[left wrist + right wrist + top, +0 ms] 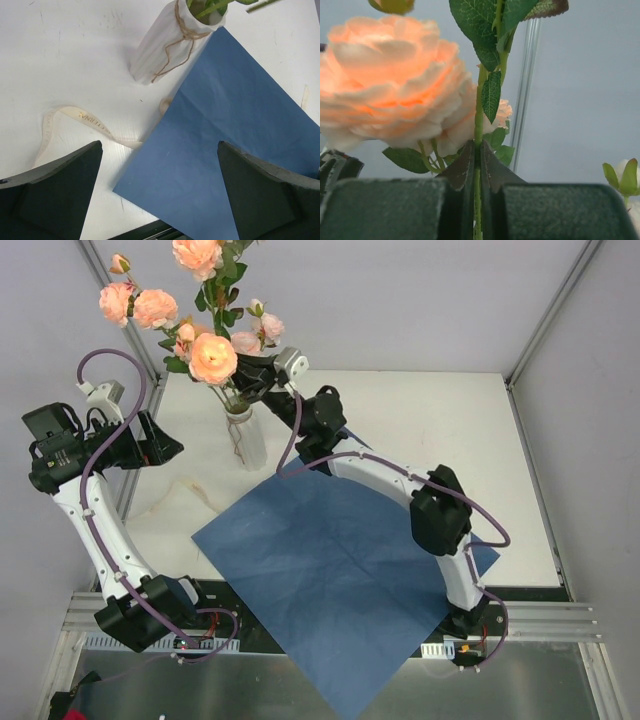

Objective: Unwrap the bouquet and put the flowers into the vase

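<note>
Top external view: the flowers [213, 358] stand upright with their stems in the vase [246, 443], which sits on the white table [430, 430] toward its far left. The blue paper sheet [330, 580] lies flat and unfolded on the table, one edge just beside the vase base and the near corner overhanging the table edge. The cream ribbon [185, 495] lies loose on the table left of the sheet, in front of the vase. The right gripper [252, 380] reaches in among the leaves above the vase mouth; its arm arches over the sheet. The left gripper [168, 448] hangs left of the vase, apart from it, and holds nothing. Left wrist view: the two dark fingers [55, 195] are spread wide with only table and sheet between them. The vase is ribbed, with brown twine [182, 35] tied around its neck and green stems in its mouth. The ribbon curls beside the sheet edge and one end passes under it. Right wrist view: the right fingers [385, 210] are pressed together on a single thin green stem [478, 150], pinching it below a leaf [492, 95]. A large peach-pink rose [390, 85] fills the left of the view, just behind the pinched stem.
</note>
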